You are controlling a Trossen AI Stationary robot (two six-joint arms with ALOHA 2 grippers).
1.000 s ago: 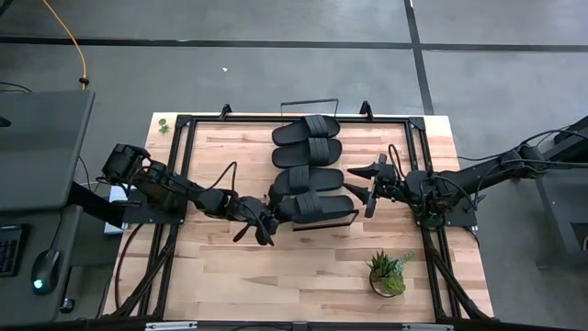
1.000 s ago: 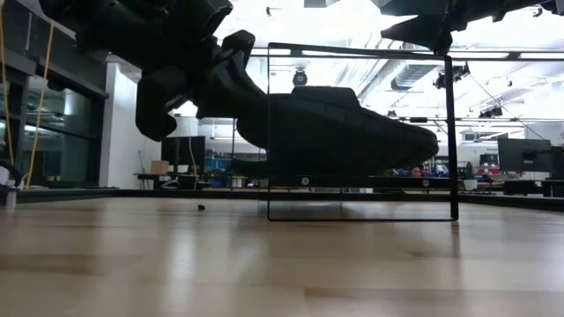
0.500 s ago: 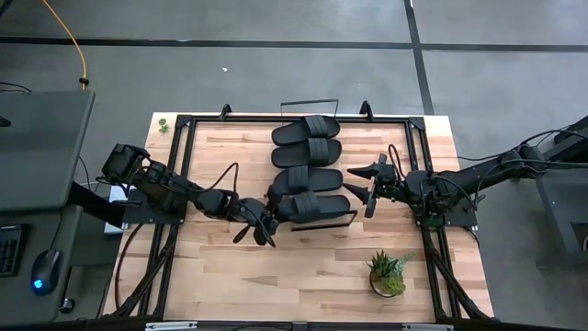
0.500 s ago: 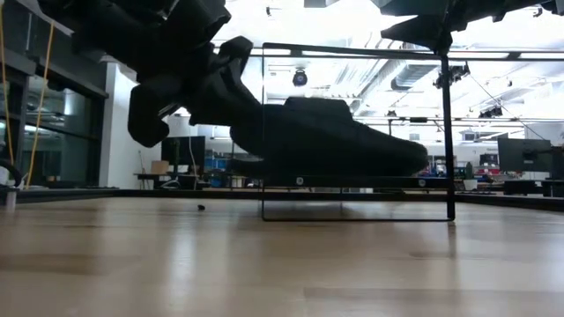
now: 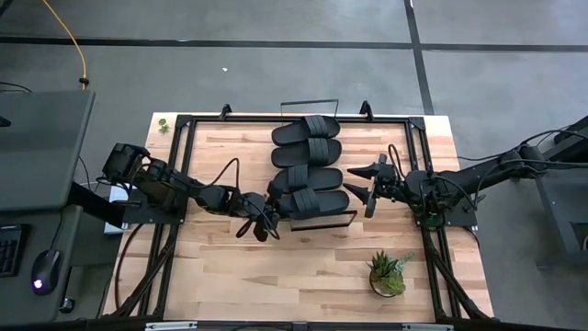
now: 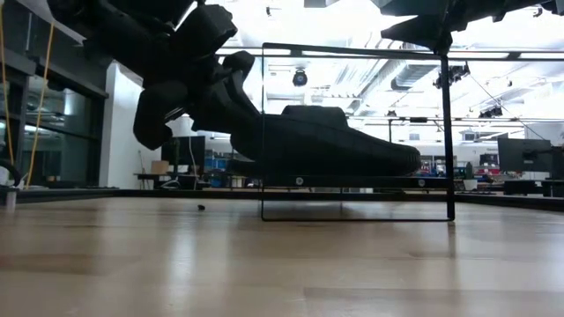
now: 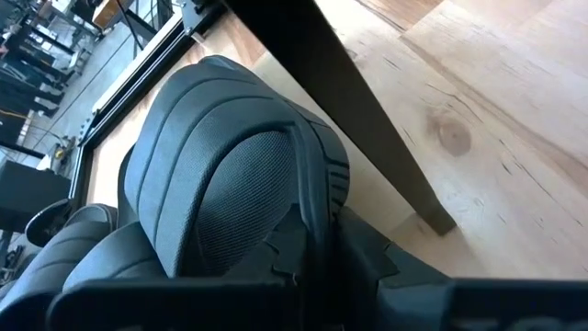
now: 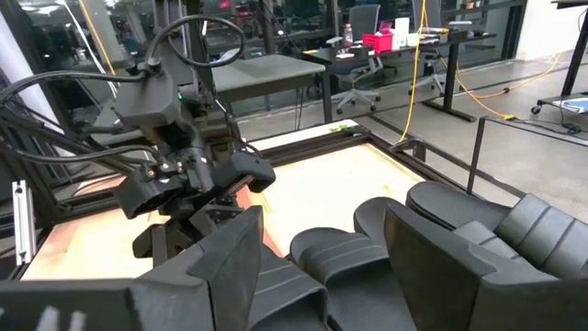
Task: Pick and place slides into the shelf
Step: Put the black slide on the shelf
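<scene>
Four black slides lie side by side across the shelf, between its far wire rail [image 5: 309, 103] and its near wire rail [image 5: 342, 222]. Three of them [image 5: 308, 129] [image 5: 310, 152] [image 5: 308, 176] rest on their soles. My left gripper [image 5: 262, 221] is shut on the nearest slide [image 5: 317, 202], which also shows in the low view [image 6: 344, 150] and in the left wrist view [image 7: 220, 175]. My right gripper [image 5: 371, 187] is open and empty, just off the ends of the slides that point toward the table's right. My left gripper holds the nearest slide by its end toward the table's left [image 5: 276, 208], coming from that side and slanting down. The gripper body hides the exact place of contact. The slide is tilted, held end raised [image 6: 251, 123] and other end low [image 6: 410, 163] inside the wire frame.
A small potted plant [image 5: 388, 274] stands near the front right of the table. A black frame [image 5: 179, 184] runs around the tabletop. Bare wood [image 5: 276, 276] lies on the near side of the shelf.
My left gripper has gone a little toward the table's far edge, carrying the nearest slide. The slide has come down at its free end and now lies close against the third slide.
</scene>
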